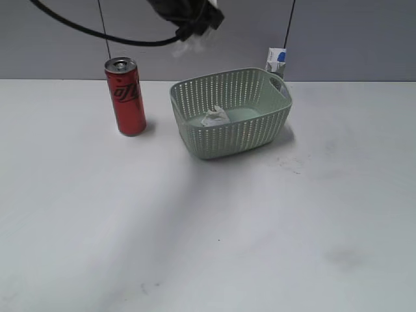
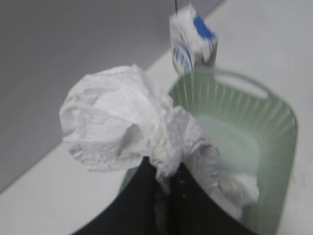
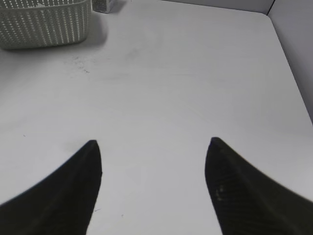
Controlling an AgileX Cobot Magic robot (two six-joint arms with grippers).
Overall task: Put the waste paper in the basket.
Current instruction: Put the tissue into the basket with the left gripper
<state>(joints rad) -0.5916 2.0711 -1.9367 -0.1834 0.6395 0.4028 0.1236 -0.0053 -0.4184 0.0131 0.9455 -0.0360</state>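
Note:
My left gripper is shut on a crumpled white waste paper. It holds the paper high above the near end of the pale green perforated basket; the gripper and the paper show at the top of the exterior view. One waste paper piece lies inside the basket and shows below the jaws in the left wrist view. The basket's rim lies under the held paper. My right gripper is open and empty over bare table, away from the basket.
A red soda can stands upright left of the basket. A small white-and-blue carton stands behind the basket near the wall and also shows in the left wrist view. A black cable hangs at the upper left.

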